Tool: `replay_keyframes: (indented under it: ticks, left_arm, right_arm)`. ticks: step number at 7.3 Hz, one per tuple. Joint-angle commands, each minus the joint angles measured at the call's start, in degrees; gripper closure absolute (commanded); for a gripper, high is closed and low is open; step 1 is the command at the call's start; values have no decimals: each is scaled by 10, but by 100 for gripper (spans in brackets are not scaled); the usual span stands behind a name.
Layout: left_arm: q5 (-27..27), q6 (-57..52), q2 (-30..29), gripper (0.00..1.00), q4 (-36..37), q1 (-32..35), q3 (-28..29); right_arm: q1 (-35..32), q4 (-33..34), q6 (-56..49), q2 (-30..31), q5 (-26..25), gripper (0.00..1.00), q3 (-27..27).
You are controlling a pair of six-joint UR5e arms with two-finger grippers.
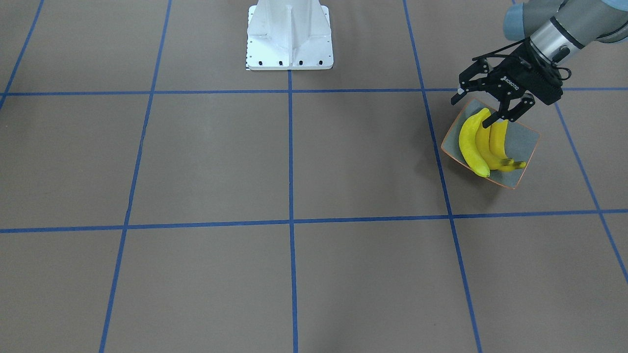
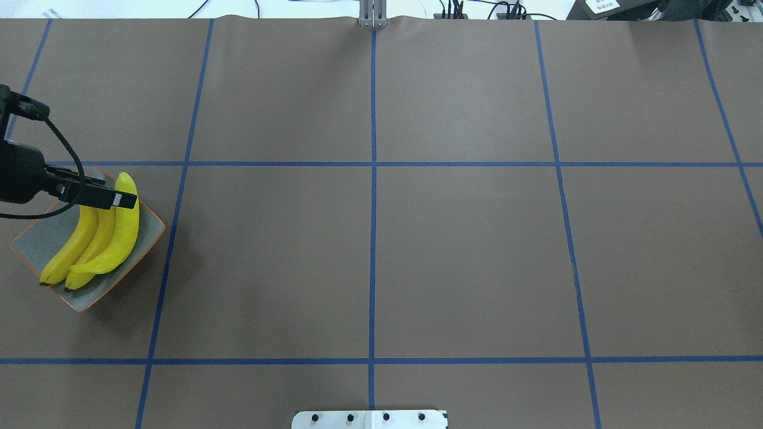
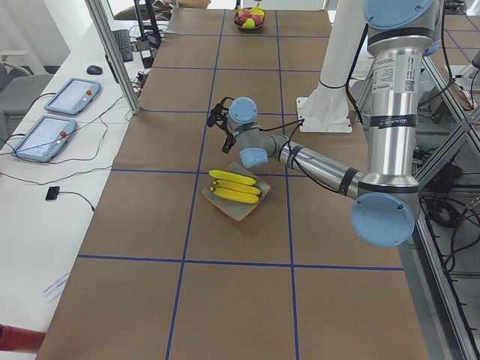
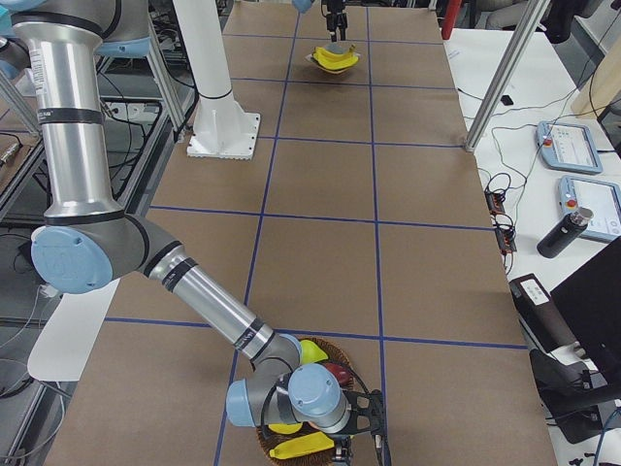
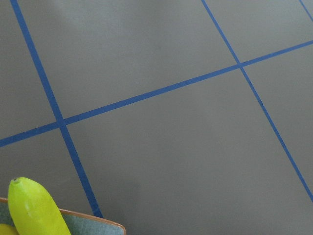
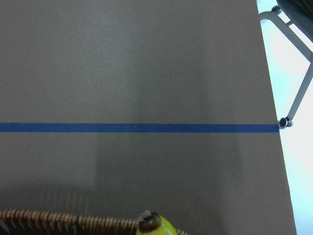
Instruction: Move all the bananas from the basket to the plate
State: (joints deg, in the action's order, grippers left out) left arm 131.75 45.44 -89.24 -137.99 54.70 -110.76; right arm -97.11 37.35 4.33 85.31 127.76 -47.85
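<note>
Over at the robot's left end of the brown paper-covered worktop (image 2: 369, 250) with its blue tape grid sits the square, shallow dish, grey-blue inside with a thin orange rim (image 2: 36, 241). 3 curved bright yellow bananas (image 2: 113, 238) lie in it side by side, nested along their curves with the dark stem tips all pointing the same way. That packing looks deliberate to me: it leaves a bare strip of dish beside them where 1 more could go.

The left arm's black two-finger claw (image 1: 478, 112) hangs over the dish's far corner, well above the blunt end of the outermost banana. Its jaws are spread wide and it is gripping nothing, so I read it as having let go. The open spread makes sense, since it keeps the fingers clear of the fruit.

At the opposite end of the worktop is the round brown woven wicker basket (image 6: 58, 219). A 4th yellow banana (image 4: 303, 447) is there, lying across its near side above a red and a yellow-green piece of fruit. The right arm's claw (image 4: 361, 437) is right down at that basket beside the banana. From the side view I cannot tell whether it is spread or clenched, nor whether it has hold of the fruit. The right wrist camera shows mostly bare worktop, with the basket rim and a dark banana tip along the bottom edge.

My judgement is that the job is 3 parts done, with 1 banana to carry across.
</note>
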Motion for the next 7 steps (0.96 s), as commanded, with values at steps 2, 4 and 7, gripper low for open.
replay_keyframes:
  ticks: [2, 4, 7]
  left_arm:
    - [0, 0, -7, 0, 0, 0, 1]
    - [0, 0, -10, 0, 1, -1, 3]
    - [0, 1, -15, 0, 1, -1, 6]
  right_arm:
    - [30, -1, -1, -1, -15, 25, 2]
    - [31, 0, -3, 3, -54, 29, 4]
    - [32, 0, -6, 6, -57, 36, 4]
